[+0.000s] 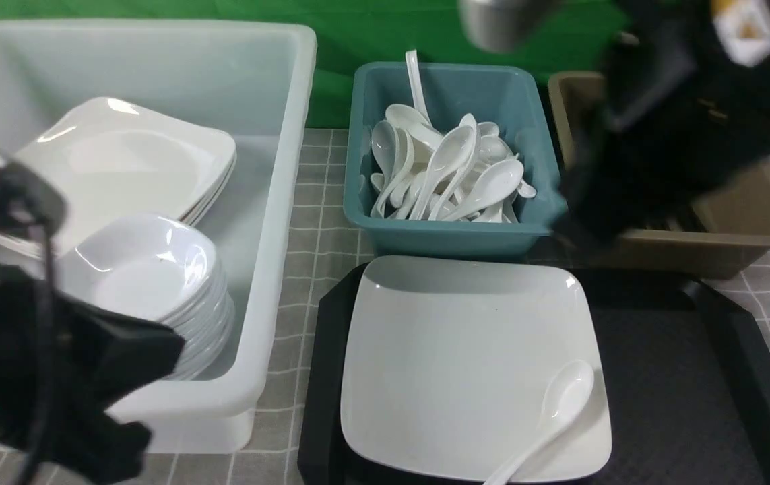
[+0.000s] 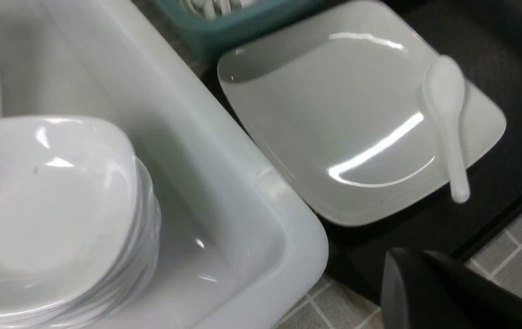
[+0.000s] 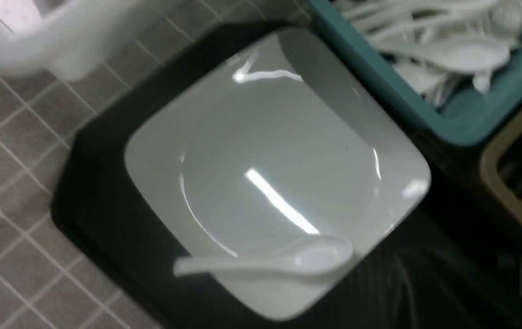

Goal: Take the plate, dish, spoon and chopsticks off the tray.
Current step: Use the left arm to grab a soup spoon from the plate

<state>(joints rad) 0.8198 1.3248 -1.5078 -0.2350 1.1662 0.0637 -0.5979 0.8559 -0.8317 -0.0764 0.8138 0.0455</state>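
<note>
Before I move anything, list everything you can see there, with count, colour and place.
plate: one, white, on the tray
spoon: one, white, lying across the plate, handle past its edge
tray: one, black, in front of the teal and brown bins
teal bin: one, beyond the tray, holding many white spoons
brown bin: one, right of the teal bin
white tub: one, left of the tray, holding stacked white plates and bowls
tabletop: one, grey with pale grid lines, underneath
backdrop: one, green, behind the bins
arms: two, mostly black, left and right, each with an end effector
</note>
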